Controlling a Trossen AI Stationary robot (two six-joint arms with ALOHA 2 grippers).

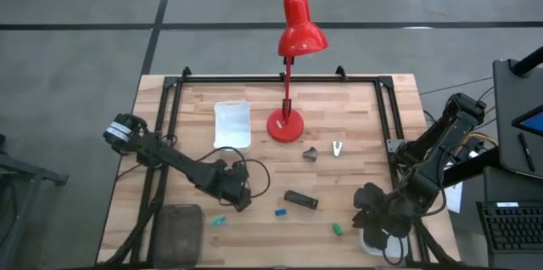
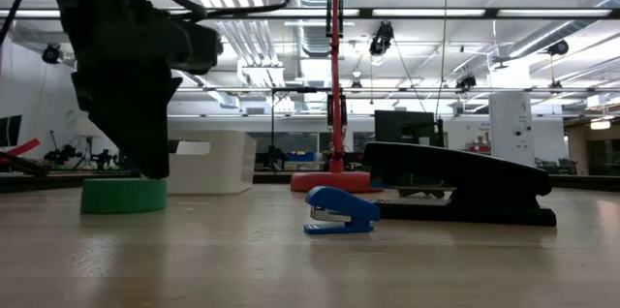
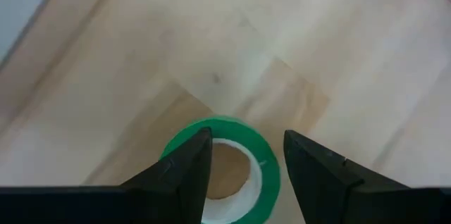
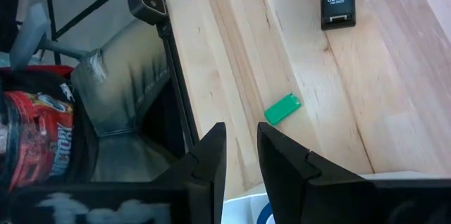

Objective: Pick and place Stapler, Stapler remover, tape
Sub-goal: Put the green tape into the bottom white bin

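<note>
High view is showing the bench (image 1: 356, 117) with the red lamp (image 1: 288, 66) standing at its far middle and a clear tray (image 1: 232, 124) beside the lamp base. The left arm is reaching to the near left part, and the left gripper (image 3: 243, 175) is hanging over the green tape (image 3: 264, 168). Its fingers are standing open: one is sitting over the pale core, the other is outside the ring, so they are straddling the wall and not yet pinching it. The right gripper (image 4: 239, 157) is waiting at the near right edge, fingers narrow and holding nothing.

The stapler (image 1: 300, 199) is lying flat near the front middle, well apart from both grippers; it is a black oblong bar. The tape is a low green ring lying flat.

I am judging that the risk is this: the wall is thin and smooth, so if the fingers are closing off-centre the ring may be tipping or sliding away.

Smallest are the blue block (image 1: 280, 213) and the green block (image 4: 282, 108).
</note>
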